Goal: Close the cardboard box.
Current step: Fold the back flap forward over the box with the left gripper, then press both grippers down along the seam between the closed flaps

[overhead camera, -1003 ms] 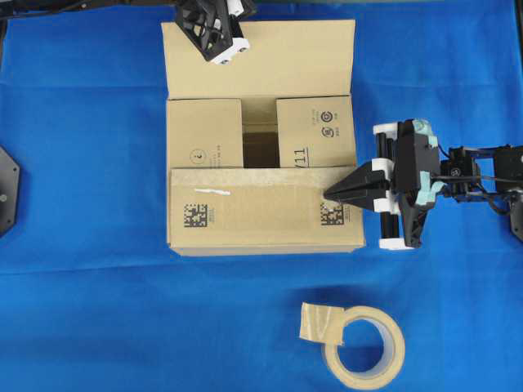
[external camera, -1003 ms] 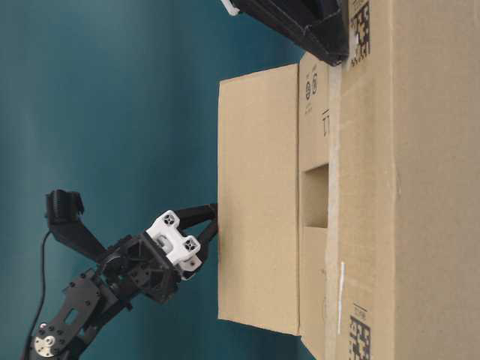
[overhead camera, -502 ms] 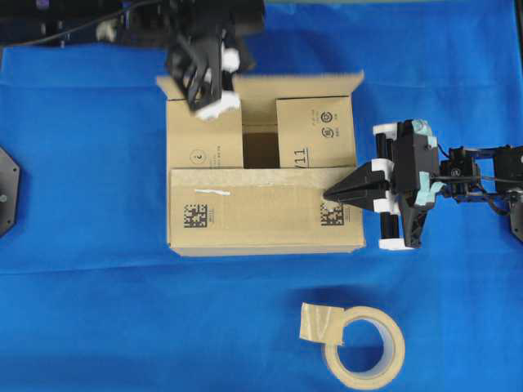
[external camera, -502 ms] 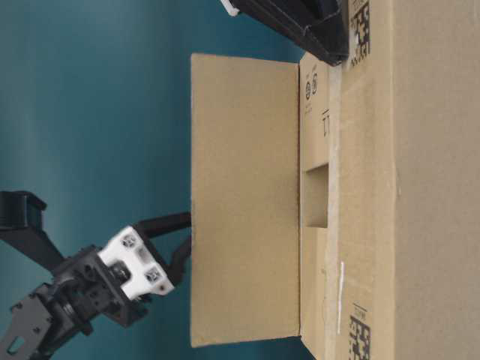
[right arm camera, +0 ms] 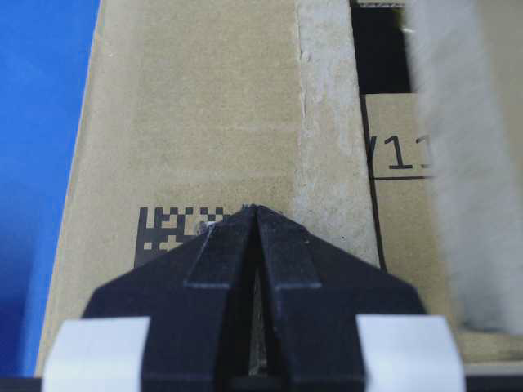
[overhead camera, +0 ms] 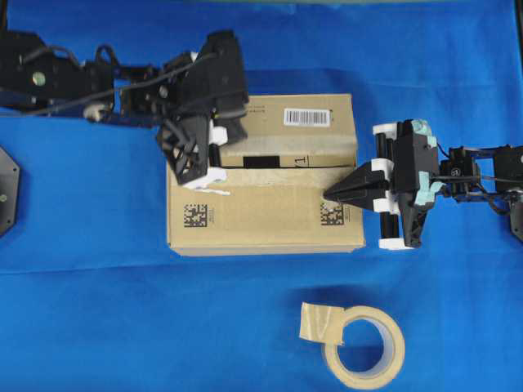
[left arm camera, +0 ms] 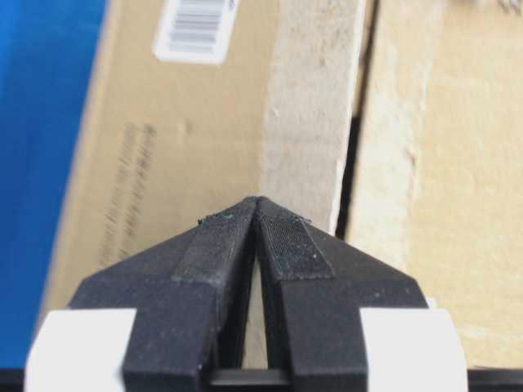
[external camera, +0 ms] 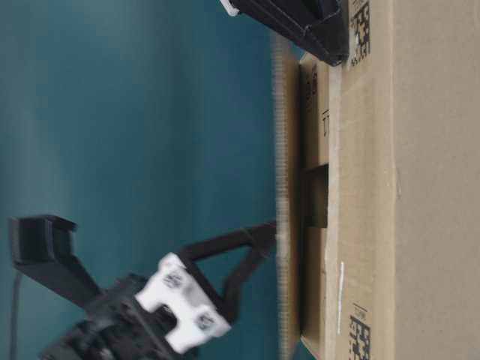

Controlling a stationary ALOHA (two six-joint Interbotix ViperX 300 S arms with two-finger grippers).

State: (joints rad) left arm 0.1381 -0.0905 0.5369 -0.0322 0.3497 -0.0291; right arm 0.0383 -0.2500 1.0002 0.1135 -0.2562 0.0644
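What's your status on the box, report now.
Left pincer shut, pushing the far flap down. Right pincer shut, pinning the near flap. Cardboard box nearly closed, narrow gap left. Nothing blocking.

A bright blue cloth [overhead camera: 98,327] covered the bench from edge to edge, lying mostly flat with a few soft creases. The light fell even and without hard shadows. From table level the backdrop [external camera: 135,112] behind was a plain teal surface, smooth and unmarked. A black fixture [overhead camera: 6,188] sat at the cloth's left edge.
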